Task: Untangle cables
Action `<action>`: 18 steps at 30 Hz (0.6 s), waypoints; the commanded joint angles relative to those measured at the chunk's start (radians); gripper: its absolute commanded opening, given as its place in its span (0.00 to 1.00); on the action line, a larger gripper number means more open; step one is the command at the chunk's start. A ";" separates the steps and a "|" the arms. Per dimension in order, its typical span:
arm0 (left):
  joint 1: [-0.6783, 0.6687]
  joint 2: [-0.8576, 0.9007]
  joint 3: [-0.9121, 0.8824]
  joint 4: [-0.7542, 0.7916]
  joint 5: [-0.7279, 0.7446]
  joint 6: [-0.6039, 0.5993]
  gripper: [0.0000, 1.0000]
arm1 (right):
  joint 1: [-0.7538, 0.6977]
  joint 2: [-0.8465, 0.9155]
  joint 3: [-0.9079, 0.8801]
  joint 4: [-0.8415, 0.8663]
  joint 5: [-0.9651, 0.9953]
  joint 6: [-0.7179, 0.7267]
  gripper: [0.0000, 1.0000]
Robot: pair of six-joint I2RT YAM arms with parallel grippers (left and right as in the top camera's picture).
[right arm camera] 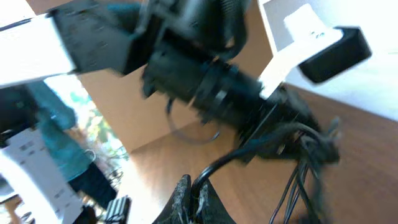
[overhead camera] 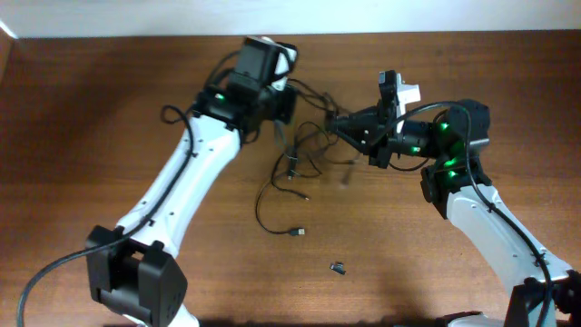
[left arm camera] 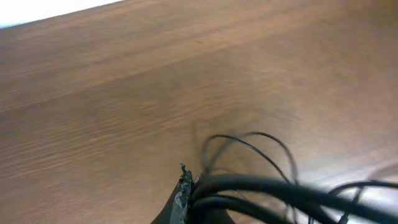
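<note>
The thin black cables (overhead camera: 292, 156) are stretched between my two grippers above the table, with loose strands hanging to the wood and a loop ending in a plug (overhead camera: 296, 233). My left gripper (overhead camera: 283, 107) is shut on a bundle of strands (left arm camera: 280, 186); one fingertip (left arm camera: 185, 190) shows in the left wrist view, with a thin loop (left arm camera: 249, 140) beyond it. My right gripper (overhead camera: 338, 123) is shut on one strand (right arm camera: 249, 152), pinched between its fingertips (right arm camera: 194, 198). More strands (right arm camera: 298, 180) hang at the right of that view.
A tiny dark stubby piece (overhead camera: 338, 267) lies on the wooden table (overhead camera: 109, 109) toward the front. The left arm's wrist and white camera mount (right arm camera: 211, 93) sit close in front of the right gripper. The arms' thicker cables run along both arms.
</note>
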 commanded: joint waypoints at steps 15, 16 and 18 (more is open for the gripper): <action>0.247 0.002 0.020 -0.027 -0.030 -0.015 0.00 | 0.005 -0.002 0.004 -0.031 -0.229 0.005 0.07; 0.247 0.002 0.020 -0.027 -0.030 -0.015 0.00 | 0.005 -0.002 0.004 -0.051 -0.224 0.005 0.08; 0.247 0.002 0.020 -0.029 -0.030 -0.015 0.00 | 0.005 -0.002 0.004 -0.143 -0.146 0.006 0.07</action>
